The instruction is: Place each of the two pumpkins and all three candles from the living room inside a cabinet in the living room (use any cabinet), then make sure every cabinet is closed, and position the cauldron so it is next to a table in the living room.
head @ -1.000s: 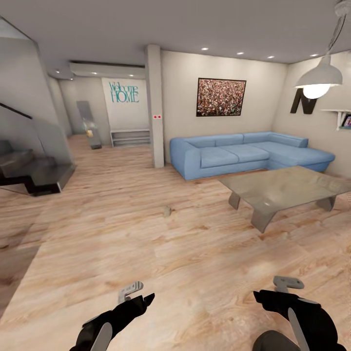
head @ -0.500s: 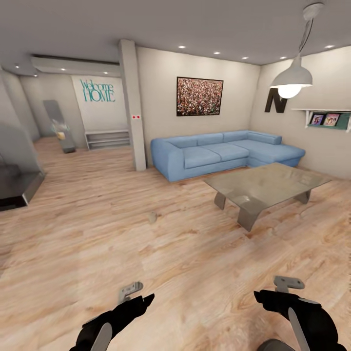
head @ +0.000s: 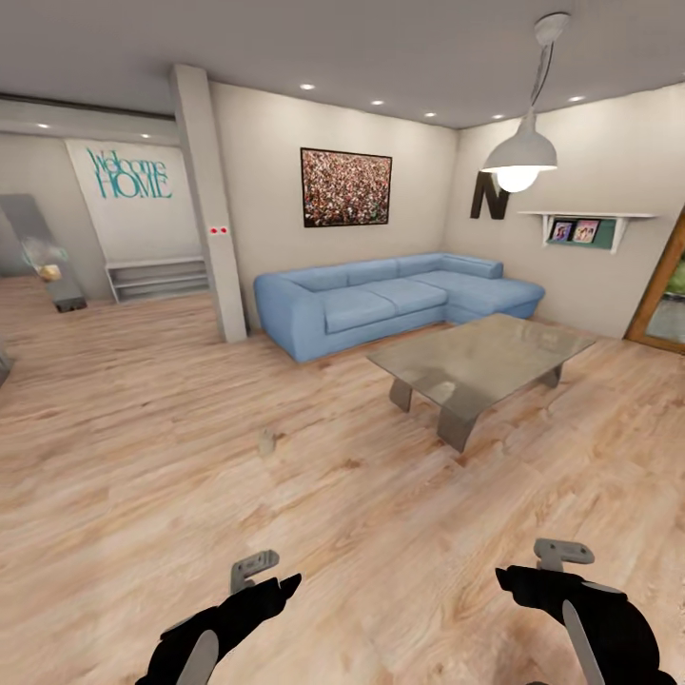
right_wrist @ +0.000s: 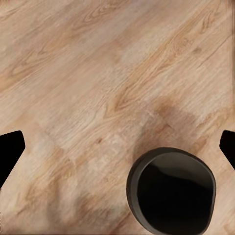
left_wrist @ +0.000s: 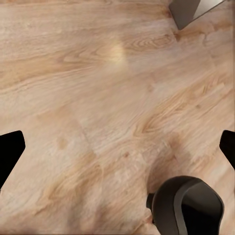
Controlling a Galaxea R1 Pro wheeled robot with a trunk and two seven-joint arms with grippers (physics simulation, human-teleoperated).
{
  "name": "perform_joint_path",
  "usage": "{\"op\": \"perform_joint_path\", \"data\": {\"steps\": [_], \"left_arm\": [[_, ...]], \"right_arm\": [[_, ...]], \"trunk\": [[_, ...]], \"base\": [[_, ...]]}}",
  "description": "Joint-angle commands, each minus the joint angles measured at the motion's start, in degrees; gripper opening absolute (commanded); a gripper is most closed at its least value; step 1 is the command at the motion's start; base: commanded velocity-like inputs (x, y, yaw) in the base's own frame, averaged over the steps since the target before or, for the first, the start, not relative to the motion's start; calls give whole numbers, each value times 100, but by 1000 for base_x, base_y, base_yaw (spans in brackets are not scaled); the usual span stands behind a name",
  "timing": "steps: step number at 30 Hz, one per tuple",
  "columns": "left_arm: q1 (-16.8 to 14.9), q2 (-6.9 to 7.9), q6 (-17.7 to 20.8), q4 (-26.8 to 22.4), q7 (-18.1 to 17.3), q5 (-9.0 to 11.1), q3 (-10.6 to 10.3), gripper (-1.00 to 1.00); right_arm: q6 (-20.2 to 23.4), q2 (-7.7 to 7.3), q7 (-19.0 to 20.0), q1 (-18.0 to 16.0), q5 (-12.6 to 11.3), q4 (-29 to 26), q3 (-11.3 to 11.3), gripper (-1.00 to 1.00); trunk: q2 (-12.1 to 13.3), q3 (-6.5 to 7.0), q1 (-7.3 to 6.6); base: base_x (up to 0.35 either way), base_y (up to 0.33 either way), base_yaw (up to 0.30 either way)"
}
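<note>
Both arms hang low in front of the robot, over a bare wooden floor (head: 143, 457). The left claw (head: 276, 582) is at the lower left of the head view and the right claw (head: 518, 580) at the lower right, well apart from each other. In each wrist view the two dark fingertips (left_wrist: 10, 154) stand at the opposite edges of the picture, so both claws are spread wide and hold nothing between them.

Below the right claw, on the floor, there is a dark round vessel with a thick rim and a black inside, the cauldron (right_wrist: 171, 193). In the left wrist view the same cauldron (left_wrist: 188, 205) shows from its side, near that claw too. It stands upright on the planks and no claw touches it.

Far ahead of the right claw stands a low table (head: 480, 357) with a glass top and grey slanted legs. One of these legs (left_wrist: 188, 10) shows at the edge of the left wrist view. Behind the table a long blue corner sofa (head: 390, 300) stands against the wall, under a framed picture (head: 345, 187). A white pendant lamp (head: 518, 157) hangs above the table.

Ahead of the left claw, between it and the sofa, a small grey-beige thing (head: 267, 441) stands on the floor; it is too small to tell what it is.
</note>
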Motion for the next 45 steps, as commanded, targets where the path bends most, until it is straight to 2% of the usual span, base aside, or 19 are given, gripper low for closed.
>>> {"op": "perform_joint_path", "data": {"steps": [1, 26, 30, 35, 45], "left_arm": [[-2, 1, 30, -5, -10, 16, 8, 100], [-2, -11, 67, -4, -23, 16, 0, 100], [-2, 4, 62, -3, -14, 14, -134, 100], [-5, 15, 59, -3, -6, 15, -231, 100], [-5, 26, 32, -5, -3, 15, -267, 100]], "right_arm": [[27, 0, 0, -5, -13, -6, -2, 100], [21, 0, 4, -32, -7, -6, -10, 100], [9, -2, 19, -38, -8, -6, -211, 100], [-4, 6, 12, -40, -12, -6, -326, 100], [1, 9, 9, -48, -13, -6, -368, 100]], "trunk": [[-3, -6, 3], [-3, -6, 3], [-3, -6, 3], [-3, -6, 3], [-3, -6, 3]], "base": [[263, 204, -266], [207, 267, -238], [253, 196, -29], [258, 187, -23], [274, 162, -209]]}}
